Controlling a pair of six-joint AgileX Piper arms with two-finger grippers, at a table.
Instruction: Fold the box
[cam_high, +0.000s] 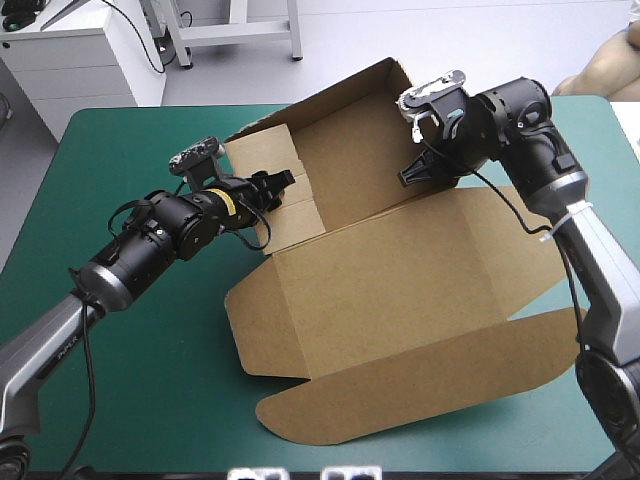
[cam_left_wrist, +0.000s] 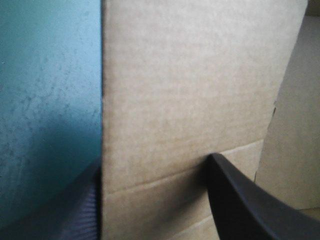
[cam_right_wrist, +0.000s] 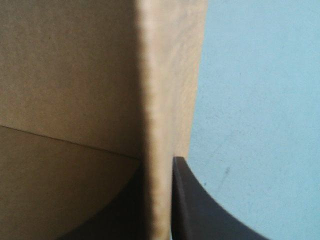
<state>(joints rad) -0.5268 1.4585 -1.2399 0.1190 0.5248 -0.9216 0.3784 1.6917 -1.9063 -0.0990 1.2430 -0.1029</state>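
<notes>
**A:** What can go wrong for you here?

**B:** The box sits mid-desk, its walls raised at the far side and the rest lying flat toward the near edge. If you move one arm faster than the other, I'd expect the whole sheet to skid or a crease to buckle. The loose side could also let its wall spring back down.

**A:** Which side is loose?

**B:** Your left gripper. Its fingers stand apart and straddle the left wall, with one finger outside and one resting on the inner face.

**A:** And the right?

**B:** Your right gripper is nearly closed and pinches the right wall between its fingers.
</notes>
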